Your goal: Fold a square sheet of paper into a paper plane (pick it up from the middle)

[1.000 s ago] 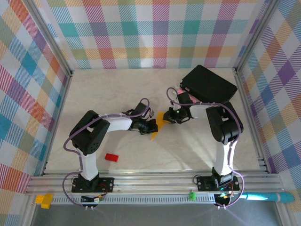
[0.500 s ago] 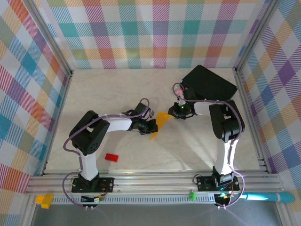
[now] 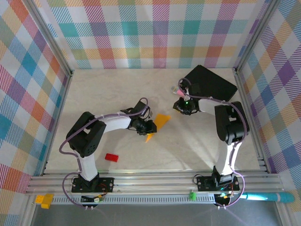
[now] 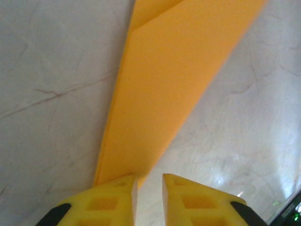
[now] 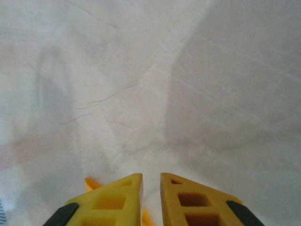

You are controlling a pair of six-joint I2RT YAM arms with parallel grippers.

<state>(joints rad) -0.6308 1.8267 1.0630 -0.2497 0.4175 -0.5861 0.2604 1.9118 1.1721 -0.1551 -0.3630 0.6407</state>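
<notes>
The orange-yellow sheet of paper [image 3: 161, 121], creased into a narrow pointed shape, lies on the table's middle with its tip [image 3: 149, 137] toward me. My left gripper [image 3: 148, 126] sits at the paper's left edge. In the left wrist view the folded paper [image 4: 178, 84] runs up from my left gripper [image 4: 149, 176]. The jaws stand slightly open, bare table shows between them, and the paper's end lies at the left fingertip [image 4: 123, 184]. My right gripper [image 3: 181, 107] is right of the paper and apart from it. Its jaws [image 5: 151, 175] are slightly open, with a sliver of paper [image 5: 90, 182] behind the fingers.
A black box [image 3: 209, 84] stands at the back right, just behind the right gripper, with a pink stick [image 3: 178, 91] at its left corner. A small red block [image 3: 111, 157] lies near the left arm's base. Checked walls close the table on three sides.
The right gripper has let go of the paper and drawn back toward the black box. Both grippers' jaws have parted slightly. The paper has settled lower beside the left gripper.
</notes>
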